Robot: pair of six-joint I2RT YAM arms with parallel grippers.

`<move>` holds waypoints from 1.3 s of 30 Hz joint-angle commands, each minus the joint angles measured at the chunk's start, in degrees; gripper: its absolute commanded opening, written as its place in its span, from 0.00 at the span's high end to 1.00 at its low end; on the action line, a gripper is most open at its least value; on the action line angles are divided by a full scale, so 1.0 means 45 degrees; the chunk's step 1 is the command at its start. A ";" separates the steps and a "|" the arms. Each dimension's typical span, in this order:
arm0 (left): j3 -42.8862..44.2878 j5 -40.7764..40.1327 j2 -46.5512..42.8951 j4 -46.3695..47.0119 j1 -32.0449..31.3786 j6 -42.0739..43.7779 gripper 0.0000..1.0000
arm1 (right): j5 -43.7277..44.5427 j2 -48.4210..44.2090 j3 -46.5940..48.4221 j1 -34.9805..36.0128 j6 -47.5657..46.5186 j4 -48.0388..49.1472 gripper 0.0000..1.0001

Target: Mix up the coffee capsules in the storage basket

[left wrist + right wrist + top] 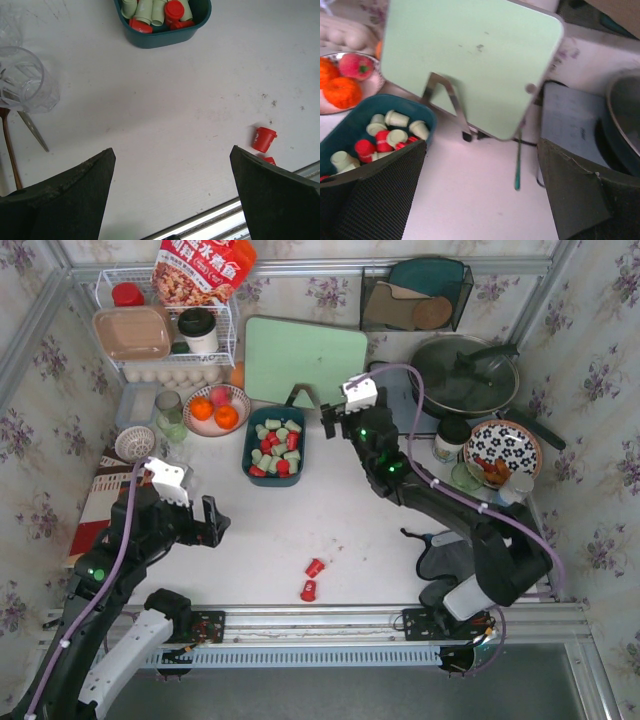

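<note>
The dark teal storage basket (249, 450) sits at the table's middle back, and red and pale green coffee capsules (275, 445) lie jumbled inside it. Two more red capsules (314, 567) lie loose on the table near the front rail; in the left wrist view one shows at the right (263, 138). My left gripper (205, 520) hovers open over bare table at the front left, well short of the basket (165, 39). Open and holding nothing, my right gripper (338, 425) hangs just right of the basket (380, 102), its left finger well above the height of the basket's wall.
A pale green cutting board (470, 60) leans on a stand behind the basket. A fruit bowl (217, 408) stands to its left, a glass (22, 80) and spoon (32, 130) further left. A pan (465, 375) and patterned plate (503, 448) are at the right.
</note>
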 commanded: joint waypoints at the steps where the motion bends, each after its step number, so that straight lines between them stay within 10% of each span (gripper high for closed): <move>1: 0.0046 -0.0077 0.0097 0.0166 0.0000 0.0127 0.01 | 0.2871 -0.0985 -0.1053 -0.0096 0.0817 -0.0578 0.00; 9: 0.0139 -0.1631 0.0232 -0.0404 -0.0097 -0.0447 0.01 | 0.3708 -0.3221 -0.5458 -0.0097 0.1455 0.1089 0.00; 22: -0.0327 0.1381 0.2292 0.1168 -0.0450 -0.2778 0.01 | 0.3539 -0.5192 -0.7950 -0.0084 0.3416 0.1280 0.00; 29: -0.0457 -0.3634 0.4639 0.2199 -0.5247 -0.4079 0.01 | 0.4891 -0.5233 -0.8476 -0.0096 0.3707 0.1903 0.00; 39: 0.1440 -0.4960 0.9862 0.2905 -0.9198 -0.2981 0.27 | 0.5135 -0.5561 -0.8466 -0.0092 0.3718 0.1679 0.00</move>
